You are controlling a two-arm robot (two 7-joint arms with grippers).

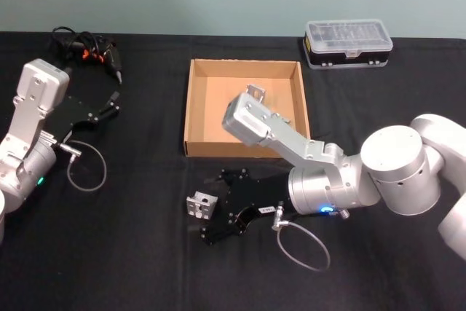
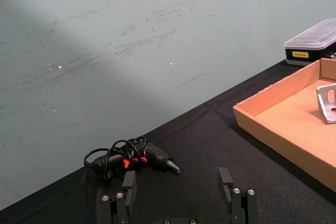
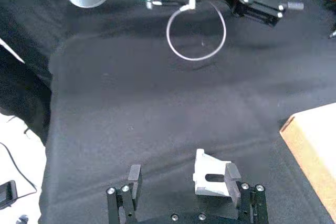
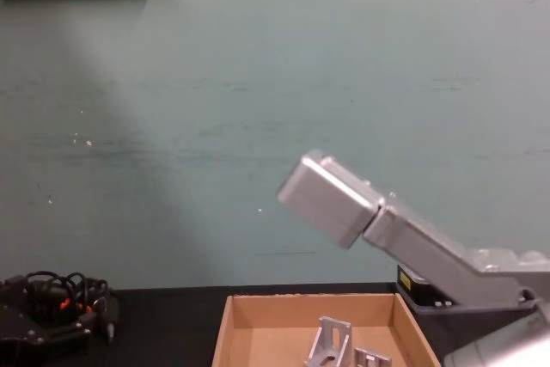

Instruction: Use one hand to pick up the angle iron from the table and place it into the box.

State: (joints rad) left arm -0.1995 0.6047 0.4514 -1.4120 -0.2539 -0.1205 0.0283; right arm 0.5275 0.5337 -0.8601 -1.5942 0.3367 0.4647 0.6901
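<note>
One angle iron point(image 3: 211, 179) is seen lying flat on the black table point(image 3: 157, 119), between the spread fingers of the right gripper point(image 3: 184, 177). It is crowded up beside one finger point(image 3: 233, 174) and well apart from the other; whether it touches cannot be told. The tan box point(image 1: 218, 149) is found just beyond, two more brackets point(image 1: 255, 92) inside it. The left gripper point(image 1: 113, 105) is parked far left, its fingers apart.
</note>
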